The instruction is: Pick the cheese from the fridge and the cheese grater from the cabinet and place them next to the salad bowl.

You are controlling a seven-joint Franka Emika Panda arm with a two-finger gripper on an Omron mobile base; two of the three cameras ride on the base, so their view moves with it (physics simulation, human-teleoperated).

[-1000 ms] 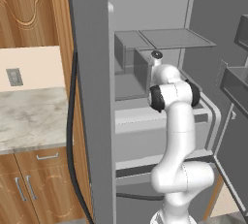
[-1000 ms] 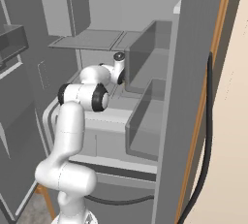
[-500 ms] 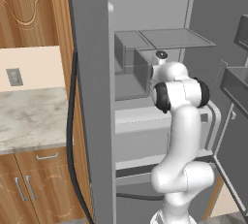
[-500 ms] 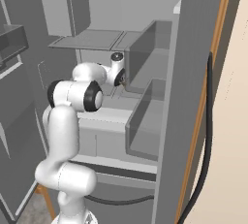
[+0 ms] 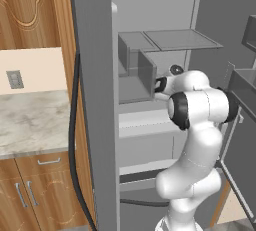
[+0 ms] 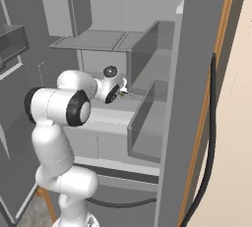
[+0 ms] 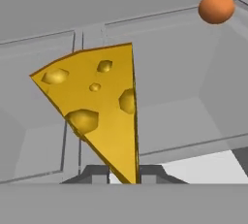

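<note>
Hand view: one cheese (image 7: 99,109), a yellow wedge with five darker holes showing, fills the centre of the frame, its narrow end pointing down to the bottom centre. That end sits between the two dark finger tips of the gripper (image 7: 124,174), one tip on each side and right against it; the jaws are clamped on the cheese. Behind it lie pale grey panels of the fridge (image 7: 184,87). One small orange ball (image 7: 216,8) sits at the upper right, well apart from the wedge.

Left base view: the white arm (image 5: 197,140) rises from the lower right and bends toward the centre, its hand reaching in among the fridge (image 5: 95,100) shelves at mid-frame. Gripper tips are hidden here by a grey bin wall. Left of the fridge: one marble counter (image 5: 30,125), one wall outlet (image 5: 15,79), wooden lower doors (image 5: 35,190) with three silver handles in sight, and a wood-grain cabinet (image 5: 35,10) at the upper left. One black cable (image 5: 75,145) runs down the fridge's side.

Right base view: the arm (image 6: 64,123) rises from the lower left; a sliver of yellow shows at its hand near centre.
</note>
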